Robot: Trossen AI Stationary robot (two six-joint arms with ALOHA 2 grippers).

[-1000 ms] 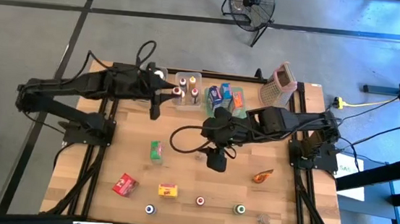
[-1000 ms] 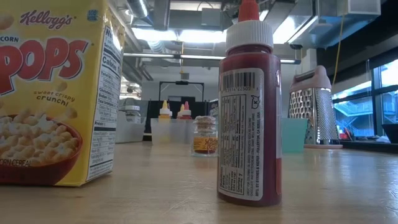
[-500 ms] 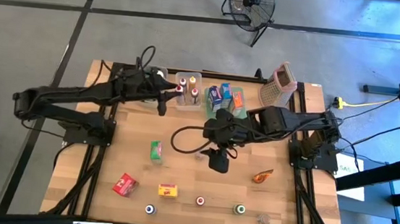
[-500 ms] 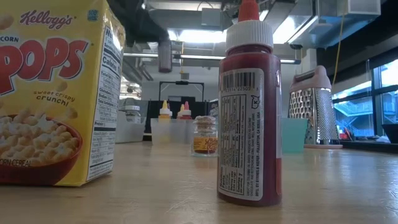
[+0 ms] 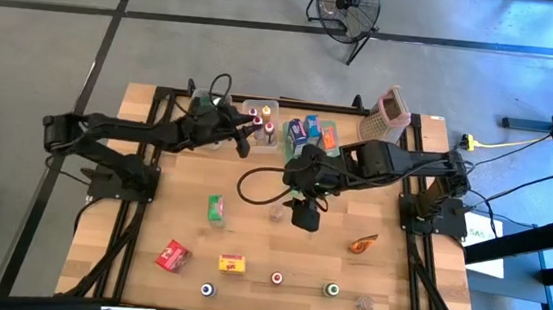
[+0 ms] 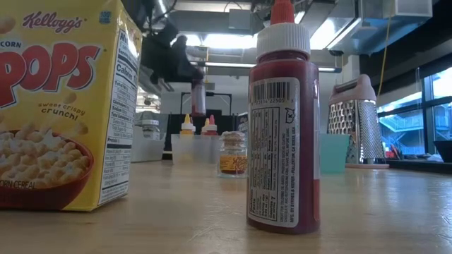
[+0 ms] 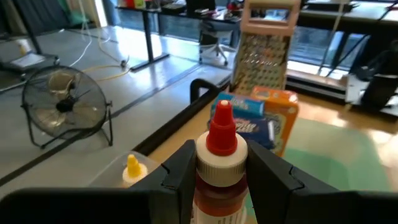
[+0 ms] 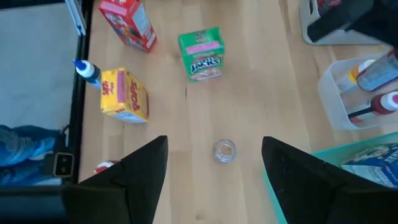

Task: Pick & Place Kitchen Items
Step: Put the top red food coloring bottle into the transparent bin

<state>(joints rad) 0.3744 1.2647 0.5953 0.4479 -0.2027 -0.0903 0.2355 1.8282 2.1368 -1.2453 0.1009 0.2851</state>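
A red-capped sauce bottle hangs above the clear bin at the tabletop's far edge, clamped between the left gripper's fingers. The right gripper hovers over a small spice jar mid-tabletop, its fingers apart and holding nothing.

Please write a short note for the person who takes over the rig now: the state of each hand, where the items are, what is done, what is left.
Left hand: shut on the red-capped bottle, held above the clear bin at the table's far edge.
Right hand: open, empty, hovering over the small jar mid-table.
Done: bottles stand in the bin; cartons lie on the green tray.
Left: green carton, red carton, yellow carton, orange packet and squeeze bottles and a small jar along the near edge.
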